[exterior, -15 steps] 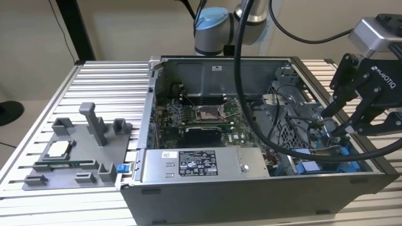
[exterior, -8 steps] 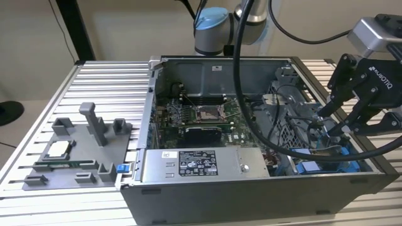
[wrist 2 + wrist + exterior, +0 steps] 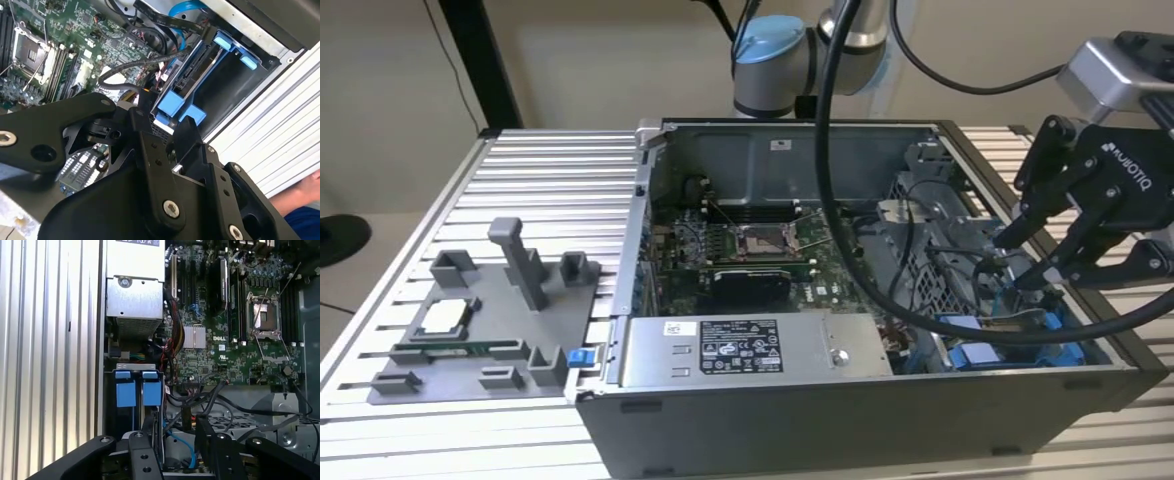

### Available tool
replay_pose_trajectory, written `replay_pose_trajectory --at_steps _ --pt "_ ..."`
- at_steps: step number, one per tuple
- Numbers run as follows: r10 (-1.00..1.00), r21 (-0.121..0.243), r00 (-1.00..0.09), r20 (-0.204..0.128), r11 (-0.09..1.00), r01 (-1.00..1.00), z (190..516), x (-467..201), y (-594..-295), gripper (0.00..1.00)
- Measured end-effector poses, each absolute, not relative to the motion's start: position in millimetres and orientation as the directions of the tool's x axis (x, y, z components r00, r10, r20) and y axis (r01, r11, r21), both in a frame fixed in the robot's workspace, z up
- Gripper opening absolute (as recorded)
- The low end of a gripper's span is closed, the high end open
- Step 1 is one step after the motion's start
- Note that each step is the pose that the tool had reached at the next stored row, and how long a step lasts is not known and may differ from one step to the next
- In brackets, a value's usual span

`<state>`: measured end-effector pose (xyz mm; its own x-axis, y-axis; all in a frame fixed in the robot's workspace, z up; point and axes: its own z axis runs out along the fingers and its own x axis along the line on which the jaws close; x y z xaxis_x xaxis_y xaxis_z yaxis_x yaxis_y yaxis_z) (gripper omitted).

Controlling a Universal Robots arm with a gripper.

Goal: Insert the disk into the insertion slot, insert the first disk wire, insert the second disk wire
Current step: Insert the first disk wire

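The disk [image 3: 196, 75] stands on edge inside the insertion slot [image 3: 235, 75], its dark edge showing between blue rails. Its blue carrier tabs [image 3: 125, 392] point out of the bay, and the carrier [image 3: 981, 352] lies at the case's corner on the exterior view's right. My gripper [image 3: 1017, 265] hangs just above this bay, open, with nothing clearly between the fingers [image 3: 145, 145]. Both wrist views look past the gripper [image 3: 175, 432] [image 3: 162, 122] onto the tabs. Loose black cables [image 3: 150, 62] and a blue cable [image 3: 182, 445] run beside the bay; their ends are hidden.
The open computer case [image 3: 854, 420] lies on a slatted aluminium table [image 3: 547, 160]. Inside are the motherboard [image 3: 225, 340] and the silver power-supply box [image 3: 740, 350]. A grey fixture tray [image 3: 480, 330] sits on the exterior view's left. A thick black hose [image 3: 854, 220] crosses the case.
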<state>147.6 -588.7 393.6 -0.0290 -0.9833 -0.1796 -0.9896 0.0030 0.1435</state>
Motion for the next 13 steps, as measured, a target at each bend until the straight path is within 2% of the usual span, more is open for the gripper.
replay_pose_trajectory --at_steps 13 --pt "-0.982 0.147 -0.03 -0.186 0.002 -0.989 386.3 147.7 -588.7 1.0"
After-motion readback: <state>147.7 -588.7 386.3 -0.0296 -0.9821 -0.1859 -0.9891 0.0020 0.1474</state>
